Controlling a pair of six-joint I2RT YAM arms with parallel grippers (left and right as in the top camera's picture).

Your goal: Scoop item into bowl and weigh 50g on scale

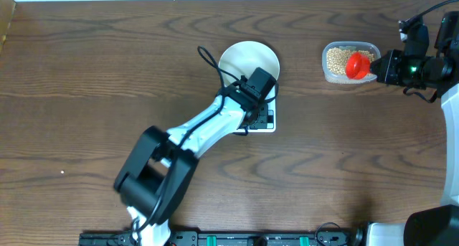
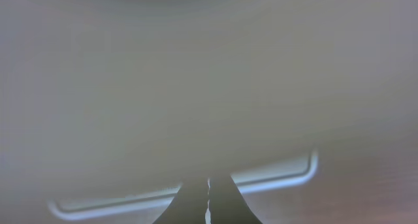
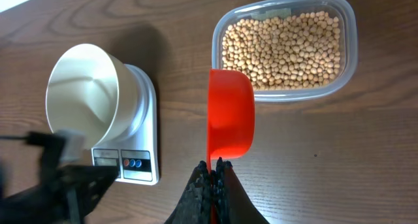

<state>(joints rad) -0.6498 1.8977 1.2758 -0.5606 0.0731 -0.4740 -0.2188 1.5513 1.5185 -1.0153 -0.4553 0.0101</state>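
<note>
Right wrist view: the right jaws are clamped on the handle of an empty red scoop [image 3: 230, 113] that sticks straight ahead of them. The beans [image 3: 281, 51] lie in a clear tub [image 3: 294, 95] ahead and to the right. The bowl [image 3: 81, 96] sits on the scale [image 3: 147, 129] ahead-left. Small, hard and round, the beans would likely roll out of any pinch, so they're best scooped. The left jaws look pressed together.

Overhead camera looks straight down on the whole table [image 1: 107, 52]. Left wrist camera sits so near a pale surface [image 2: 196, 87] that all blurs; right wrist camera faces left and down past a red scoop [image 3: 230, 113] onto bowl [image 3: 78, 93], scale [image 3: 145, 119] and tub [image 3: 285, 95], shared with overhead.
</note>
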